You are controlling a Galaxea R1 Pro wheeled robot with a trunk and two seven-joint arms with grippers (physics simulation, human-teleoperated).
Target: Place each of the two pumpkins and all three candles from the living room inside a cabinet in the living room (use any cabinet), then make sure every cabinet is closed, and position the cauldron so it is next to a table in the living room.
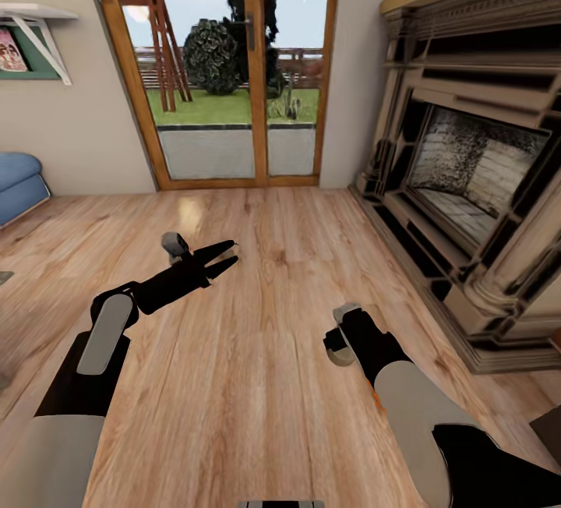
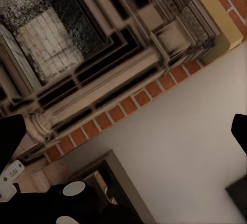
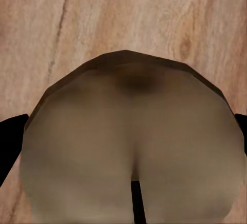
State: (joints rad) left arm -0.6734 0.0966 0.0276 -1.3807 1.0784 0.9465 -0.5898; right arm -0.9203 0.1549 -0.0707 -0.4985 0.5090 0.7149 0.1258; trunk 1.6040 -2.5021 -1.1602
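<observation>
Fingertips [image 3: 10, 141] of the right gripper [image 1: 341, 339] sit dark at either side of a pale grey-cream candle [image 3: 134, 147], apparently clamped against it, though the contact itself is hard to see. The candle hangs over the plank floor [image 1: 273, 414] in mid-room, well apart from the hearth edge of the fireplace [image 1: 467, 181] on the robot's right. The left gripper [image 1: 224, 255] hovers over the floor with its jaws parted and nothing between them.

The step looks like carrying the candle to a cabinet. The grip should be firm and the arm low and steady as the base turns, with the left gripper free for a drawer.

Counted: one candle, two grippers, one fireplace, one glazed double door [image 1: 234, 64].
</observation>
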